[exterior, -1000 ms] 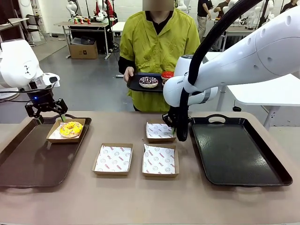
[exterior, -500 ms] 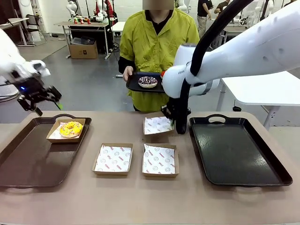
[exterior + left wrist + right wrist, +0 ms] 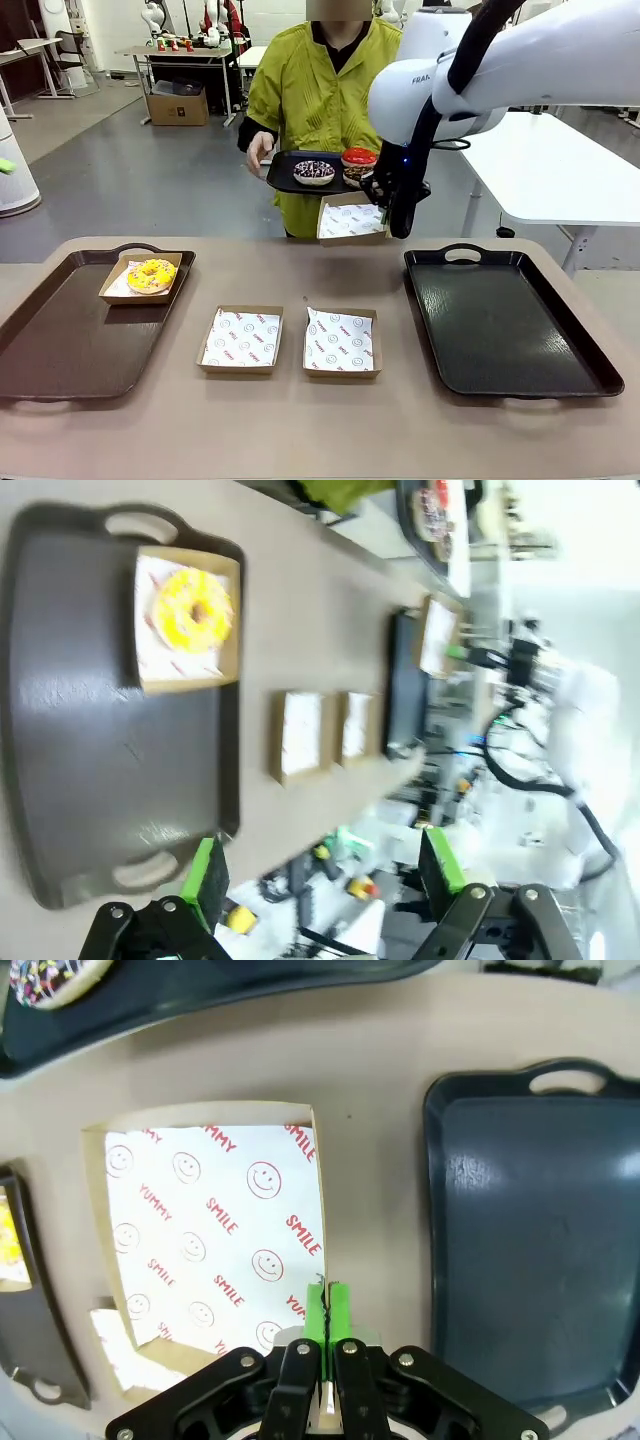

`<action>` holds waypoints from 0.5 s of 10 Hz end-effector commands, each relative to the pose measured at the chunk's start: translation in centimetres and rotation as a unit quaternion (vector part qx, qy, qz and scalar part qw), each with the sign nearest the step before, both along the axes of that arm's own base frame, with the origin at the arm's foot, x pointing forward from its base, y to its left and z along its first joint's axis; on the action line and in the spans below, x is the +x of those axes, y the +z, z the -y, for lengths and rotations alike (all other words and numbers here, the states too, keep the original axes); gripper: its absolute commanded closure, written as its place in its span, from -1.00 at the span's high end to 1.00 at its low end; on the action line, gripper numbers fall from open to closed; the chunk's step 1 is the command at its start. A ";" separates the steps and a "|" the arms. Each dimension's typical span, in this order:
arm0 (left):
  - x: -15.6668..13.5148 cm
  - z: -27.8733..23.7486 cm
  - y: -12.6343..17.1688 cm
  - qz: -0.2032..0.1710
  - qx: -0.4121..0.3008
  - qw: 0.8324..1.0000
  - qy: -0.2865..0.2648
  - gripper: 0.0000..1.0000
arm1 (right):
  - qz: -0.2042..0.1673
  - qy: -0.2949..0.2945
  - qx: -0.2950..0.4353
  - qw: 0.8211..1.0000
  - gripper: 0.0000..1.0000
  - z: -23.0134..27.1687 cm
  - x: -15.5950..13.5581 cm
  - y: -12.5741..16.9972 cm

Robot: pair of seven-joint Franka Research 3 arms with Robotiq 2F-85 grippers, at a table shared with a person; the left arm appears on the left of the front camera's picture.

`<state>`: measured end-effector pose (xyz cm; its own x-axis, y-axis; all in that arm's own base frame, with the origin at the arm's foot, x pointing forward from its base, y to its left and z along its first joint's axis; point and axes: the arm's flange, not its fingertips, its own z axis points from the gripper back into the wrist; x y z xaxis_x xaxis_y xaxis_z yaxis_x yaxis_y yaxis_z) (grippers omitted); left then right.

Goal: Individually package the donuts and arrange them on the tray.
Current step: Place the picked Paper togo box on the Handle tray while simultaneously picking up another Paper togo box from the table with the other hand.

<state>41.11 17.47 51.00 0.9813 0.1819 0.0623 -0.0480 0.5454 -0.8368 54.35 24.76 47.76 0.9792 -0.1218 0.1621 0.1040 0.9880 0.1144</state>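
Observation:
My right gripper (image 3: pixel 388 203) (image 3: pixel 326 1298) is shut on the edge of a paper-lined cardboard box (image 3: pixel 350 219) (image 3: pixel 210 1230) and holds it in the air just below the person's dark tray (image 3: pixel 290 183). That tray carries a chocolate donut with coloured sprinkles (image 3: pixel 314 171) and a glossy red donut (image 3: pixel 358 157), with a dark one partly hidden under it. The yellow-frosted donut (image 3: pixel 151 274) (image 3: pixel 195 610) lies in a box on the left tray (image 3: pixel 70 340). High above that tray, my left gripper (image 3: pixel 320 870) is open and holds nothing.
Two empty lined boxes (image 3: pixel 241 338) (image 3: pixel 341 341) sit at the table's middle front. A black tray (image 3: pixel 505 320) (image 3: pixel 540 1230) lies bare at the right. The person stands close to the far edge, holding the tray with one hand (image 3: pixel 257 152).
My right gripper has lifted the box off the table up to the person's tray. My left arm has drawn back up and to the left, away from the yellow donut's box.

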 end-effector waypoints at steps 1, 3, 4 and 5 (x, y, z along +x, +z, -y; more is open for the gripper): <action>-0.4 -2.8 -2.7 -0.011 -0.082 0.996 0.019 1.00 | -0.021 -0.024 0.017 0.999 -1.00 -0.6 1.3 0.2; -0.9 -5.3 -5.9 -0.039 -0.129 0.990 0.028 1.00 | -0.028 -0.033 0.025 0.999 -1.00 -0.6 1.8 0.7; -1.1 -6.0 -7.1 -0.045 -0.139 0.989 0.034 1.00 | -0.028 -0.038 0.025 0.999 -1.00 -0.5 1.9 0.7; -1.3 -6.5 -7.9 -0.052 -0.143 0.988 0.040 1.00 | -0.030 -0.038 0.026 0.998 -1.00 -0.5 2.0 0.6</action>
